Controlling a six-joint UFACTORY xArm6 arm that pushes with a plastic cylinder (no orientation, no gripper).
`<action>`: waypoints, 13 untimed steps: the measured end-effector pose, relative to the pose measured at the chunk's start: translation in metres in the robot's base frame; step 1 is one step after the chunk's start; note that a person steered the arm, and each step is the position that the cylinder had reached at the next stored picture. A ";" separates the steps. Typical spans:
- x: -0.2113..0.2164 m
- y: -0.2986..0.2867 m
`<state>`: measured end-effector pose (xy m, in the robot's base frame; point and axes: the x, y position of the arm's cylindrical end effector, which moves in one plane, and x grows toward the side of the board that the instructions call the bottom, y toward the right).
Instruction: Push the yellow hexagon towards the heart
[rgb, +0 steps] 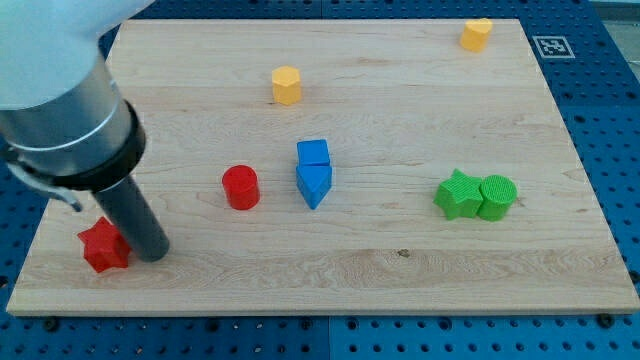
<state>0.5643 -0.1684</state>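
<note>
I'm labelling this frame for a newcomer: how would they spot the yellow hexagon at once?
Start at the wooden board and look to its upper middle. The yellow hexagon stands alone there, above the two blue blocks. The yellow heart sits in the top right corner; my tip is far off, by the red star.

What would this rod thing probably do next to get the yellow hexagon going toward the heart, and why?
Probably travel up the board first. My tip sits at the view's lower left beside the red star, far from the yellow hexagon. The yellow heart lies at the view's top right, so I would likely bring my tip round to the hexagon's left side, then push rightward and slightly up.
</note>
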 end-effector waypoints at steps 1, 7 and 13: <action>-0.023 0.001; -0.225 0.114; -0.250 0.264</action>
<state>0.3143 0.0955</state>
